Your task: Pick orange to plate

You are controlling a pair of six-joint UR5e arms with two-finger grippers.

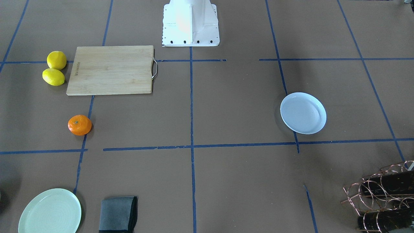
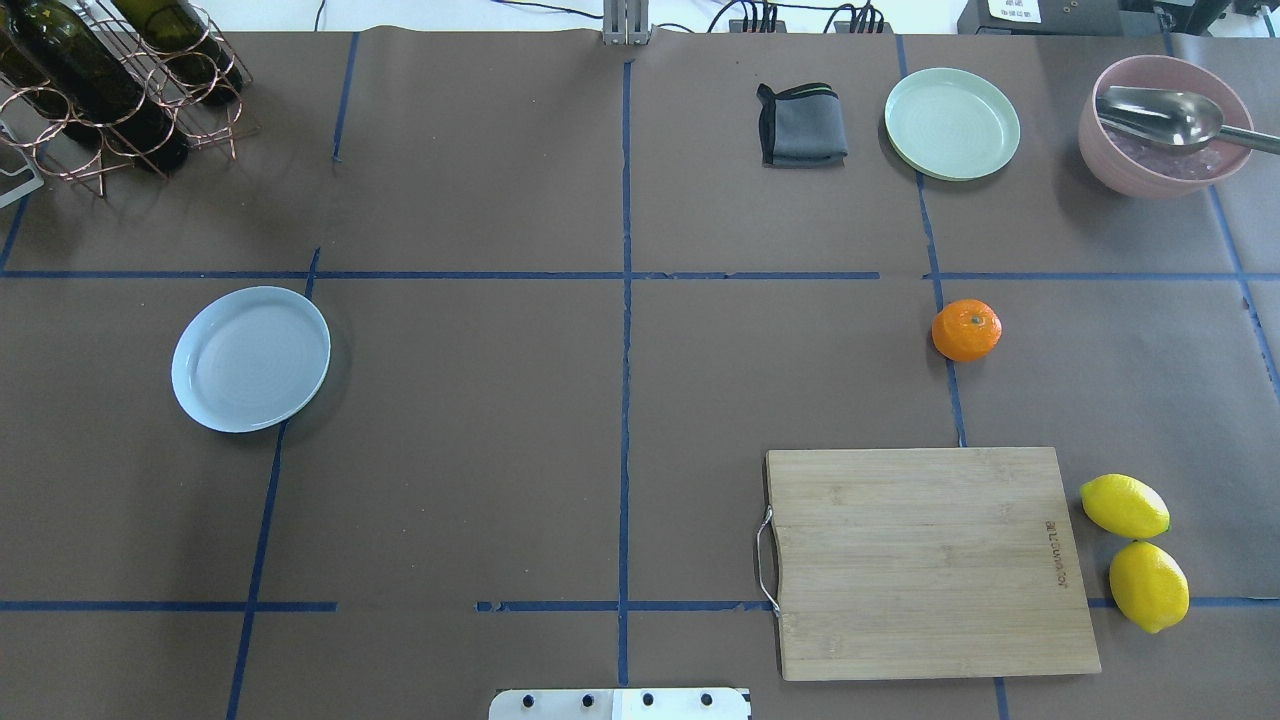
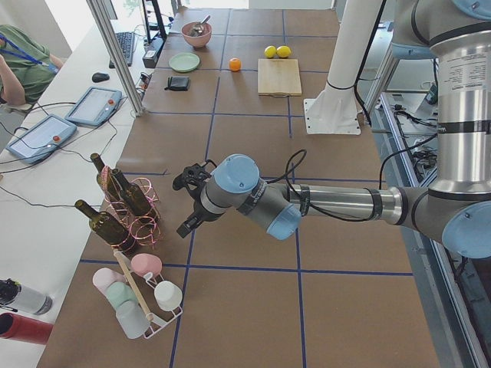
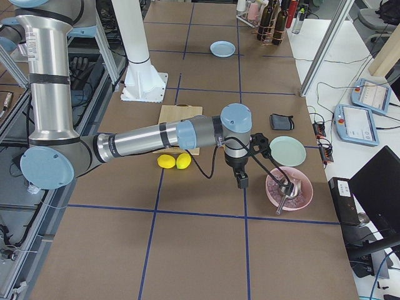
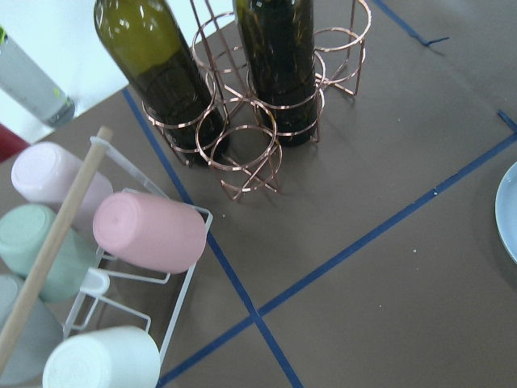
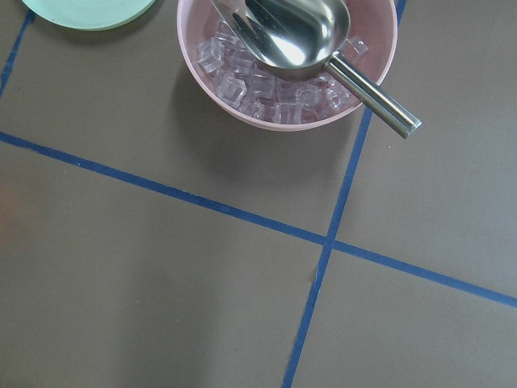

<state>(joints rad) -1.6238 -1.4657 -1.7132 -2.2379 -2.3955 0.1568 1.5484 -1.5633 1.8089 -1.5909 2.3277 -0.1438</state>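
Your brown table (image 2: 500, 450) holds the orange (image 2: 966, 330) near the cutting board (image 2: 930, 560), past its edge away from the robot. The orange is round with no long side, and its stem spot faces up. The plate (image 2: 250, 358) is well apart from the board. Both the left gripper (image 3: 185, 203) and right gripper (image 4: 252, 164) are wide open.

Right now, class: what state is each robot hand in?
Left hand: wide open.
Right hand: wide open.

The plate (image 5: 510, 212) a mere sliver (right edge), left wrist view.
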